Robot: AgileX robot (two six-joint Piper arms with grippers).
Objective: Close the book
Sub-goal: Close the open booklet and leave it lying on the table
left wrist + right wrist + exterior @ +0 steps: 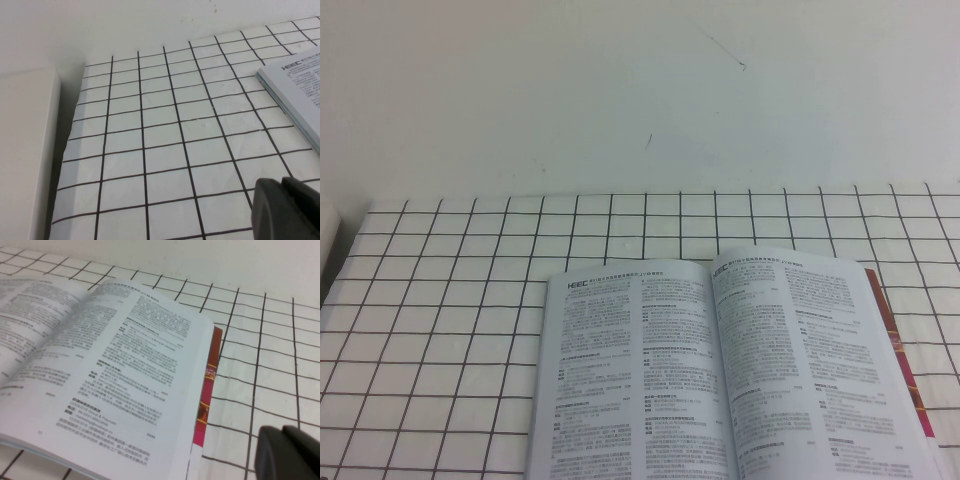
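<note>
Cannot tell grip widths: left gripper, right gripper near opposite edges of open book, frame's lower centre, presumably for folding.

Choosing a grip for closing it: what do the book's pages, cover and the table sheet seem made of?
Pages: thin matte paper, printed, bowing at the spine. Cover: likely glossy card; only a red edge shows. Sheet: white, black grid, faintly wrinkled, perhaps plastic or cloth. Left hand hangs over the sheet beside the book; right hand by the cover edge.
</note>
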